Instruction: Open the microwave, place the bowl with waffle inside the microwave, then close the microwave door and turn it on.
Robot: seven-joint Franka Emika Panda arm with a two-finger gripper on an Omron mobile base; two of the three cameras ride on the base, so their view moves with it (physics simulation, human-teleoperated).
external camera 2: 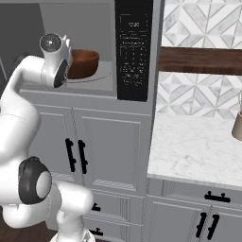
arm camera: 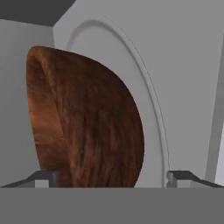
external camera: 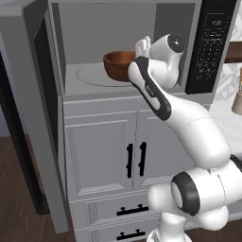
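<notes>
The microwave (external camera: 71,90) stands open, its microwave door (external camera: 26,118) swung out to the left. The reddish-brown bowl (external camera: 118,65) rests upright on the round turntable (external camera: 90,75) inside the cavity; its contents are hidden from me. My gripper (arm camera: 112,177) reaches into the cavity from the right, just beside the bowl (arm camera: 87,127). It is open, with one fingertip on each side of the bowl's wall and apart from it. The bowl (external camera 2: 84,63) also shows left of the black keypad panel (external camera 2: 133,52).
Grey cabinet doors with black handles (external camera: 136,159) sit below the microwave. To the right is a marble counter (external camera 2: 198,146) with a pale jar (external camera 2: 237,124) at its edge, and a wooden shelf (external camera 2: 201,60) above it.
</notes>
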